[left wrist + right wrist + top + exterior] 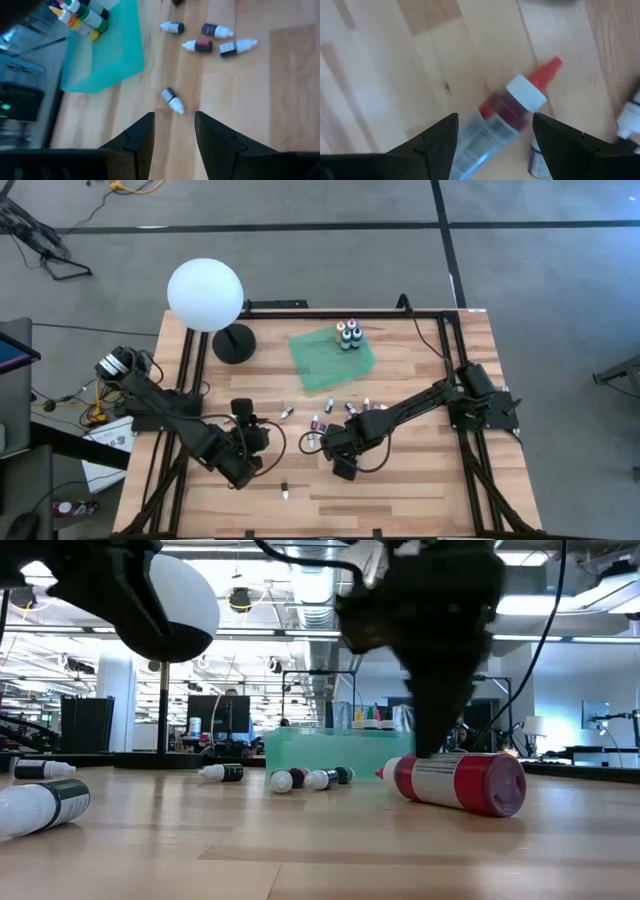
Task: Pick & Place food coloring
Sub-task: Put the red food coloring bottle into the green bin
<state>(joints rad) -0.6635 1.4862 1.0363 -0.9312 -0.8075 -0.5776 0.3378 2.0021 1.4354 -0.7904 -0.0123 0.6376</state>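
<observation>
Right jaws wide apart astride red bottle (507,112), small droppers (204,45) near green tray (300,350).

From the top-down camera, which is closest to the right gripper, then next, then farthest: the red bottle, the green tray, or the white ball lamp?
1. The red bottle, lying right between the right gripper fingers.
2. The green tray, farther back on the table.
3. The white ball lamp, at the back left corner.
</observation>
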